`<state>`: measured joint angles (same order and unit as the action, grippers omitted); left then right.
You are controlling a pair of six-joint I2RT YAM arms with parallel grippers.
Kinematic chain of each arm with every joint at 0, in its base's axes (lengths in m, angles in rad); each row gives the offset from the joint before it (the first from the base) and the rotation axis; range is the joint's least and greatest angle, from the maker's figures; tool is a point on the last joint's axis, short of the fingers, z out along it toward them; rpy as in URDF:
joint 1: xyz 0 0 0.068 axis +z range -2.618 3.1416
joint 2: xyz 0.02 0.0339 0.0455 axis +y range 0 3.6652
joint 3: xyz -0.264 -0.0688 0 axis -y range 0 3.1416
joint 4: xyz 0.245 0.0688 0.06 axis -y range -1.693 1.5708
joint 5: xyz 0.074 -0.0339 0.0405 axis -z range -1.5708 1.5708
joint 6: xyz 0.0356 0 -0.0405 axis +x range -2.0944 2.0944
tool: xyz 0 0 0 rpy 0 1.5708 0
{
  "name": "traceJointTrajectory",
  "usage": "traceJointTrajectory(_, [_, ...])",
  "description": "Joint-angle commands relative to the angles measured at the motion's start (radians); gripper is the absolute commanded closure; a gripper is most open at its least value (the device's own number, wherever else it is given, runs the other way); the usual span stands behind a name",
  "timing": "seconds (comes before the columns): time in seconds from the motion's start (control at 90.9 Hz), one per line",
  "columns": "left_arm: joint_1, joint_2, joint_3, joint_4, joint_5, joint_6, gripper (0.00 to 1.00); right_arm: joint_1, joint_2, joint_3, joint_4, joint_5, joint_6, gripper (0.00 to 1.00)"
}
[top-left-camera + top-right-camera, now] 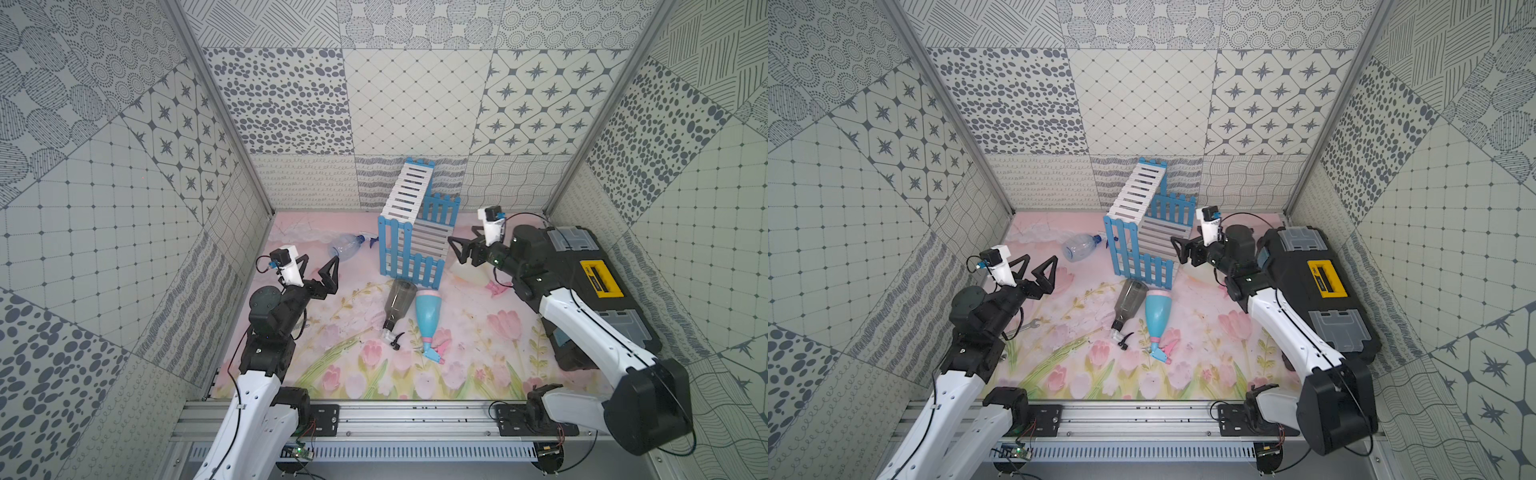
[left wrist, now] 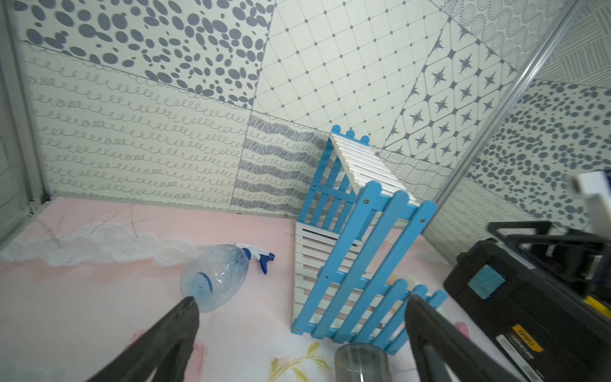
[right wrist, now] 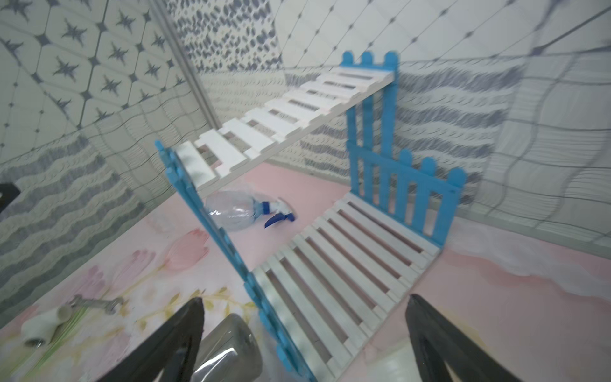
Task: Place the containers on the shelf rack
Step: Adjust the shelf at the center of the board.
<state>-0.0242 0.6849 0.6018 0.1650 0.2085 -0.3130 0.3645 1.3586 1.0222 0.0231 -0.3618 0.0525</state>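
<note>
- The left pincer is released, its jaws wide with nothing between them, and it hangs above the counter.
- The clear bluish bottle lies on its side just ahead of the left pincer, toward the rack, and does not touch it. It looks like this arm's first pick. The move would be a reach forward and down with the jaws astride the rounded body, which may roll.
- The shelf rack stands between the two pincers with both tiers bare. I judge this to be the opening approach, with no container placed yet.
- The smoky grey bottle and the light-blue cone bottle lie side by side. They are between the pincers and nearer the arm bases than either one.
- The milky white bottle lies just under and behind the right pincer, partly hidden by the arm.
- The right pincer is released and empty, high beside the rack.
</note>
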Motion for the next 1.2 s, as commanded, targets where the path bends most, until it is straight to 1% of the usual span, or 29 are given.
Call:
traceJointTrajectory(0.0, [-0.006,0.048,0.139,-0.351,0.301,-0.078,0.01,0.061,0.145,0.098,-0.172,-0.063,-0.18,0.03])
traceJointTrajectory(0.11, [-0.006,0.083,0.158,-0.334,0.403,-0.056,0.01,0.098,0.249,0.165,-0.2,-0.049,-0.259,0.03])
traceJointTrajectory(0.176, [-0.008,0.105,0.167,-0.345,0.435,-0.023,0.01,0.107,0.293,0.181,-0.201,-0.011,-0.278,0.03])
traceJointTrajectory(0.198, [-0.008,0.112,0.171,-0.352,0.439,-0.013,0.01,0.108,0.31,0.188,-0.2,0.002,-0.284,0.05])
traceJointTrajectory(0.242, [-0.007,0.122,0.176,-0.359,0.443,0.007,0.01,0.11,0.333,0.199,-0.201,0.022,-0.292,0.1])
traceJointTrajectory(0.275, [-0.009,0.129,0.174,-0.356,0.443,0.024,0.01,0.112,0.347,0.204,-0.2,0.027,-0.297,0.16])
traceJointTrajectory(0.352, [-0.01,0.136,0.158,-0.325,0.434,0.049,0.01,0.119,0.359,0.202,-0.187,0.035,-0.298,0.4])
traceJointTrajectory(0.396, [-0.009,0.138,0.139,-0.303,0.424,0.058,0.01,0.125,0.357,0.189,-0.165,0.039,-0.293,0.51])
traceJointTrajectory(0.495, [-0.01,0.139,0.113,-0.283,0.393,0.053,0.01,0.139,0.351,0.152,-0.11,0.063,-0.272,0.77])
traceJointTrajectory(0.539, [-0.01,0.142,0.112,-0.283,0.392,0.058,0.01,0.15,0.348,0.134,-0.083,0.08,-0.256,0.83])
traceJointTrajectory(0.671, [-0.004,0.147,0.109,-0.286,0.378,0.072,0.01,0.2,0.336,0.065,0.063,0.163,-0.185,0.86])
traceJointTrajectory(0.792, [-0.006,0.153,0.095,-0.279,0.367,0.069,0.01,0.267,0.363,0.073,0.136,0.274,-0.11,0.84])
traceJointTrajectory(0.88, [-0.004,0.161,0.089,-0.27,0.362,0.066,0.01,0.321,0.401,0.107,0.157,0.387,-0.065,0.84])
traceJointTrajectory(0.935, [-0.004,0.165,0.088,-0.269,0.36,0.065,0.01,0.364,0.427,0.134,0.161,0.489,-0.038,0.89])
traceJointTrajectory(0.979, [-0.005,0.168,0.087,-0.269,0.357,0.065,0.01,0.395,0.444,0.155,0.169,0.566,-0.005,0.9])
traceJointTrajectory(1.034, [-0.004,0.167,0.086,-0.269,0.35,0.065,0.01,0.424,0.468,0.189,0.165,0.66,0.049,0.9])
traceJointTrajectory(1.089, [-0.005,0.168,0.083,-0.269,0.341,0.069,0.01,0.444,0.486,0.223,0.147,0.724,0.12,0.9])
traceJointTrajectory(1.133, [-0.005,0.17,0.082,-0.271,0.337,0.069,0.01,0.463,0.502,0.249,0.133,0.77,0.163,0.94])
traceJointTrajectory(1.188, [-0.005,0.174,0.082,-0.272,0.336,0.068,0.01,0.486,0.523,0.28,0.122,0.833,0.214,0.96])
